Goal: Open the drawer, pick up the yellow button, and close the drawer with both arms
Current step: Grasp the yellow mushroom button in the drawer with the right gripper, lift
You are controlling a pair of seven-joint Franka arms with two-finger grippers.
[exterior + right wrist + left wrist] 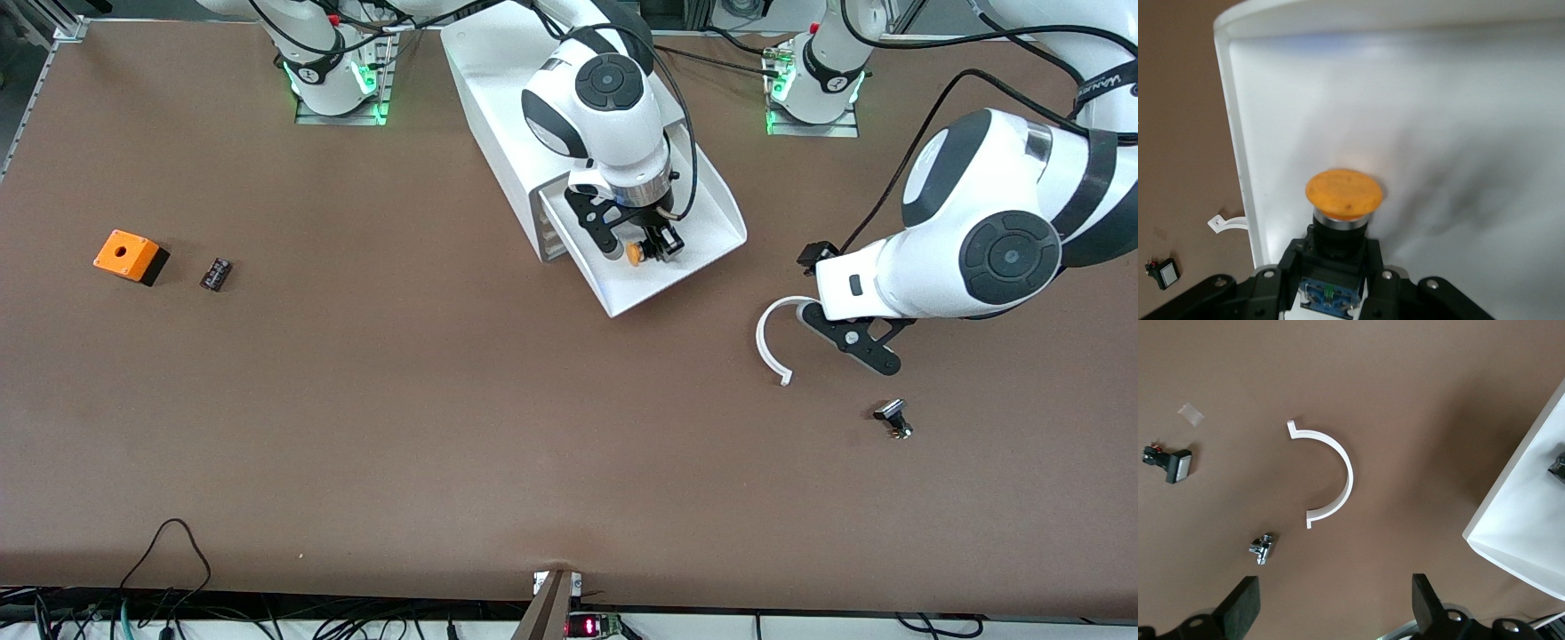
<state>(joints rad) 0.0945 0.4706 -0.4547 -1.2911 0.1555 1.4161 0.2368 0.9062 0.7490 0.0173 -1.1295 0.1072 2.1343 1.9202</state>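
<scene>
The drawer (711, 233) is pulled out of the white cabinet (498, 116) as a shallow white tray. My right gripper (642, 249) is over the tray and shut on the button (635, 253). In the right wrist view the fingers (1288, 263) clamp its black-and-blue body, with the orange cap (1343, 193) over the drawer's floor (1458, 120). My left gripper (858, 347) is open and empty over the table toward the left arm's end, beside the drawer. Its fingers (1245, 603) stand wide apart, and the drawer's corner (1521, 520) shows there.
A white curved piece (766, 342) (1338, 473) lies by the left gripper. A black-and-silver part (892, 418) (1168, 461) lies nearer the camera and a small silver part (1261, 549) farther from it. An orange box (126, 255) and a small black part (216, 274) lie toward the right arm's end.
</scene>
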